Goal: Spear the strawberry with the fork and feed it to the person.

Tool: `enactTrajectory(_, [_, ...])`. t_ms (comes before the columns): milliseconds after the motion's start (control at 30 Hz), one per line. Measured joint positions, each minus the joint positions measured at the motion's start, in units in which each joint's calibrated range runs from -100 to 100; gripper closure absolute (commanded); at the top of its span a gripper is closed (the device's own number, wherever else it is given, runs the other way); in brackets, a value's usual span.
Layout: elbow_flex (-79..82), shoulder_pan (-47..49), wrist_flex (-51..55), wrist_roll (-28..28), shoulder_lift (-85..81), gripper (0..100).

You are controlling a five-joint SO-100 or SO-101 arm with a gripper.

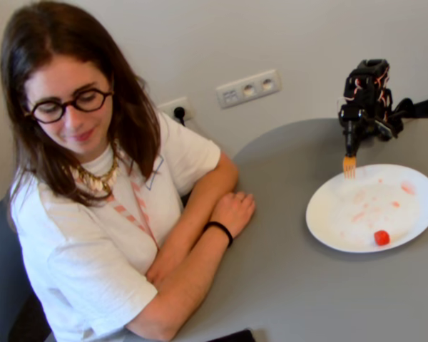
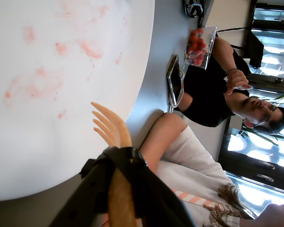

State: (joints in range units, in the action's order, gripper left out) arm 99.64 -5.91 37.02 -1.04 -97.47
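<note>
Your fork point(image 1: 349, 167) hangs tines-down over the far left rim of the white plate point(image 1: 328, 228) in the fixed view, with nothing on the tines. In the wrist view the fork point(image 2: 114, 130) is clamped in the black gripper point(image 2: 120, 177), whose jaws are closed around the handle, and its tines sit over the plate's edge point(image 2: 137, 94).

The strawberry point(image 1: 381, 237) lies on the near side of the plate, well apart from the fork, toward the right. Pink juice smears point(image 1: 371, 206) mark the middle of the plate.

The woman point(image 1: 78, 157) sits at the left of the grey table point(image 1: 285, 285), arms folded on it, looking down toward the plate, with a black band point(image 1: 220, 229) on her wrist.

In the wrist view you can also see a second person in black point(image 2: 213, 94) behind a clear box of strawberries point(image 2: 199, 47).
</note>
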Motion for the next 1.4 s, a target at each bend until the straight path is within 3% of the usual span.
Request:
enactTrajectory(67, [0.0, 0.0, 0.9, 0.5, -0.3, 99])
enactTrajectory(167, [0.0, 0.0, 11.0, 1.6, -0.5, 99])
enactTrajectory(633, [-0.7, 0.0, 11.6, 1.9, -0.5, 99])
enactTrajectory(933, [-26.8, 1.4, 7.0, 1.9, 2.3, 99])
enactTrajectory(1033, [-38.5, 1.4, 7.0, 1.8, 11.9, 99])
enactTrajectory(1167, [-63.3, 1.4, 7.9, 1.4, 40.8, 99])
enactTrajectory(1300, [-88.8, 1.4, 10.7, -1.8, 66.2, 99])
enactTrajectory(1400, [-98.7, 2.3, 10.7, -4.1, 79.9, 99])
